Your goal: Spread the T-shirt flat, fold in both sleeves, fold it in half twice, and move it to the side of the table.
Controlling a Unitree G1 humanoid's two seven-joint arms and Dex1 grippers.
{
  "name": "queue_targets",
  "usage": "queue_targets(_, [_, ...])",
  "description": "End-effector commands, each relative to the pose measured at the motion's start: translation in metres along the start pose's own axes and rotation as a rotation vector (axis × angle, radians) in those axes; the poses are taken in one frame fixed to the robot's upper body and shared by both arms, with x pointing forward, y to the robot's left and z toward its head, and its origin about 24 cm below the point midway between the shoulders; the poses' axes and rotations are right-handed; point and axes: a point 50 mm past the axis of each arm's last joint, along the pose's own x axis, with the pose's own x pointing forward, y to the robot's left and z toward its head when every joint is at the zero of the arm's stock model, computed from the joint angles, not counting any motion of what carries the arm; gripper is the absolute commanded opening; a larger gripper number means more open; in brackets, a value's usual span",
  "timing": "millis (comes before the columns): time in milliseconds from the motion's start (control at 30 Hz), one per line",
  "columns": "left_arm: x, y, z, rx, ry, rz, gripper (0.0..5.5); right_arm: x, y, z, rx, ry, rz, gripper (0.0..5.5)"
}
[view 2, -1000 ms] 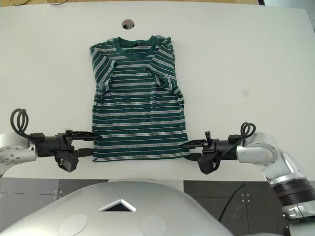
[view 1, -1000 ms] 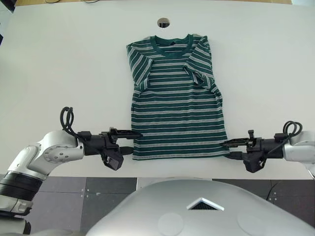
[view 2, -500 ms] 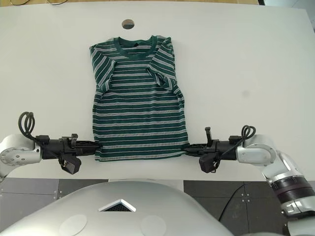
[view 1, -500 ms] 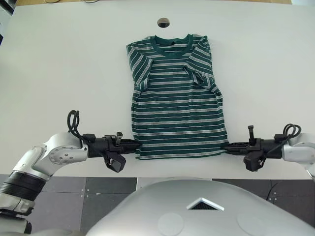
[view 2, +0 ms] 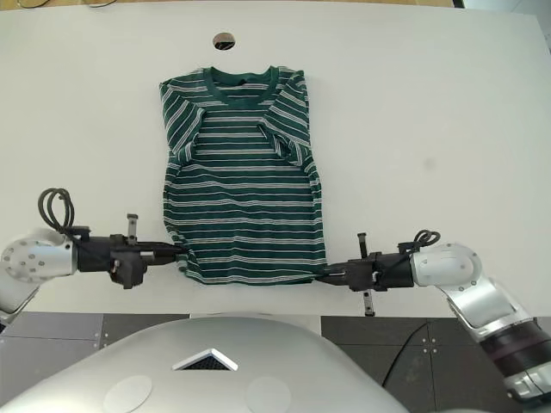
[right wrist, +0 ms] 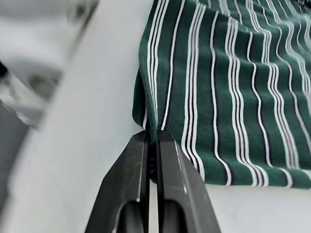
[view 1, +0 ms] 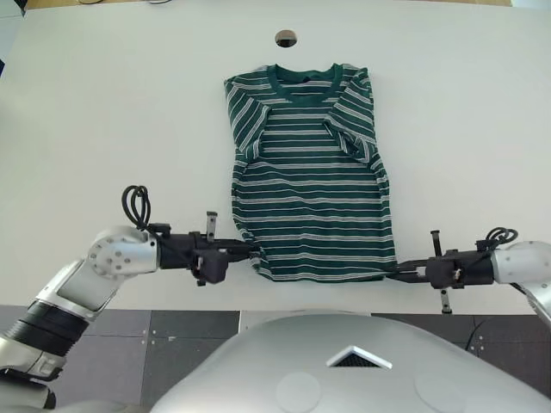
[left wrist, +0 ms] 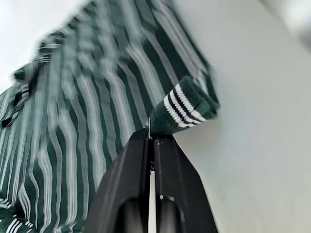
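Lying collar-away on the white tabletop [view 1: 112, 112], the green striped T-shirt [view 1: 310, 172] has both sleeves folded in, with the left pincer [view 1: 250, 251] at its near left hem corner and the right pincer [view 1: 398, 274] at the near right one. From the left wrist, that pincer is clamped on a bunched bit of hem; from the right wrist, the other likewise pinches its corner.

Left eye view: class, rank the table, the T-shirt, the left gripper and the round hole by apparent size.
1. table
2. T-shirt
3. left gripper, though it sits nearer the camera
4. round hole
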Motion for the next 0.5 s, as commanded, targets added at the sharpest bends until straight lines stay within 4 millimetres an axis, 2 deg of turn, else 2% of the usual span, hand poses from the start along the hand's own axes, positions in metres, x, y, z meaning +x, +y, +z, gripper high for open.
queue_targets(33, [-0.029, 0.02, 0.005, -0.312, -0.039, -0.071, 0.13, -0.018, -0.017, 0.023, 0.111, -0.03, 0.058, 0.1])
queue_targets(133, [-0.035, 0.011, 0.003, -0.427, -0.059, -0.136, 0.13, -0.017, -0.022, 0.031, 0.094, -0.041, 0.071, 0.1])
queue_targets(233, [-0.037, -0.009, 0.018, -0.46, -0.16, -0.263, 0.13, -0.017, -0.016, 0.043, 0.084, -0.069, 0.104, 0.1])
queue_targets(300, [-0.041, -0.016, 0.023, -0.448, -0.193, -0.27, 0.13, -0.02, -0.015, 0.052, 0.076, -0.097, 0.119, 0.1])
queue_targets(400, [-0.048, -0.013, 0.022, -0.417, -0.187, -0.195, 0.13, -0.023, -0.012, 0.065, 0.058, -0.136, 0.136, 0.1])
queue_targets(500, [-0.052, -0.005, 0.025, -0.394, -0.215, -0.155, 0.13, -0.025, -0.013, 0.068, 0.036, -0.152, 0.106, 0.1])
